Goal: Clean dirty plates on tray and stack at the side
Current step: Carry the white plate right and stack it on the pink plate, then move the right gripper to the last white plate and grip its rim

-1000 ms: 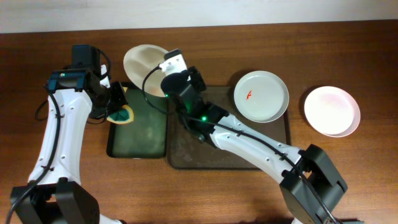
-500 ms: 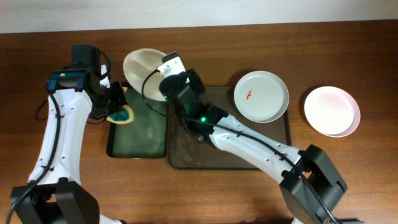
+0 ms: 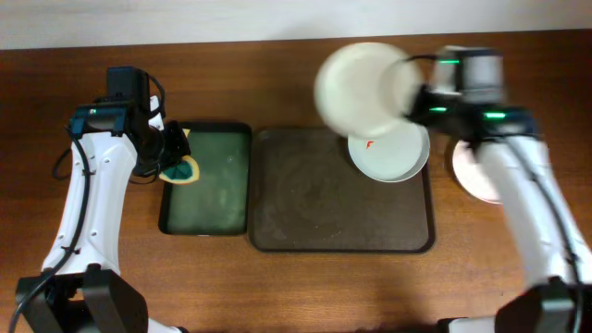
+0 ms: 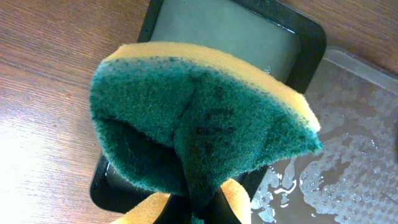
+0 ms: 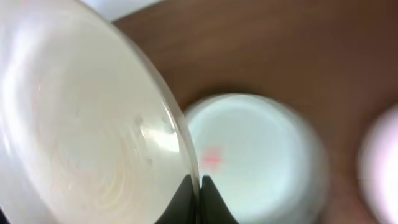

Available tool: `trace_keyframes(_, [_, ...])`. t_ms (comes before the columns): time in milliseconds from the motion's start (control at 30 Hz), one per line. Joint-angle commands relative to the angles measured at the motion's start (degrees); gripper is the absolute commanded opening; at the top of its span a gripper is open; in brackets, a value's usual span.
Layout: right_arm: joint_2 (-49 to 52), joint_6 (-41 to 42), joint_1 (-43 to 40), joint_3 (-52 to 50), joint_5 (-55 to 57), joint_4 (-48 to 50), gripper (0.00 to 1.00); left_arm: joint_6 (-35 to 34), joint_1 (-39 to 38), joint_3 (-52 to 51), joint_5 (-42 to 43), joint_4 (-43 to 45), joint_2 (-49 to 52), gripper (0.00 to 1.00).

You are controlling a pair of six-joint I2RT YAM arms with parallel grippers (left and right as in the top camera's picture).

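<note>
Overhead looked straight down on the whole tabletop (image 3: 277, 287). My wrist cameras sat close, left facing the sponge (image 4: 199, 124), right the plate (image 5: 81, 112); overhead showed both.

The raised plate (image 3: 363, 88) is blurred and hides part of the smeared plate (image 3: 393, 159) on the tray (image 3: 314, 208).

Likely a robotics lab: wooden table (image 3: 213, 287), white left arm (image 3: 88, 199) and right arm (image 3: 527, 203), pale wall (image 3: 185, 18).
</note>
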Motion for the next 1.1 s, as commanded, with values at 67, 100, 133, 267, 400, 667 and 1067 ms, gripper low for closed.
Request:
trace_keyframes(67, [-0.2, 1.0, -24.6, 0.6, -2.8, -10.6, 0.04, 0.5, -0.1, 0.4, 0.5, 0.2, -1.4, 0.00])
trace_keyframes(100, [0.7, 1.0, -28.0, 0.4, -2.8, -11.7, 0.04, 0.5, -0.1, 0.4, 0.5, 0.2, -1.4, 0.00])
trace_keyframes(133, [1.9, 1.0, -31.3, 0.2, -2.8, -12.8, 0.04, 0.5, -0.1, 0.4, 0.5, 0.2, -1.4, 0.00])
trace_keyframes(267, [7.7, 1.0, -38.1, 0.1, -2.8, -15.0, 0.04, 0.5, -0.1, 0.4, 0.5, 0.2, -1.4, 0.00])
trace_keyframes(400, [12.1, 0.7, -38.6, 0.1, -2.3, -13.2, 0.04, 0.5, -0.1, 0.4, 0.5, 0.2, -1.4, 0.00])
trace_keyframes(667, [13.1, 0.7, -38.5, 0.1, -0.2, -12.7, 0.53, 0.5, -0.1, 0.4, 0.5, 0.4, -1.4, 0.00])
trace_keyframes(1067, [13.1, -11.9, -25.0, 0.1, -8.1, -19.8, 0.59, 0.5, -0.8, 0.4, 0.4, 0.6, -1.4, 0.00])
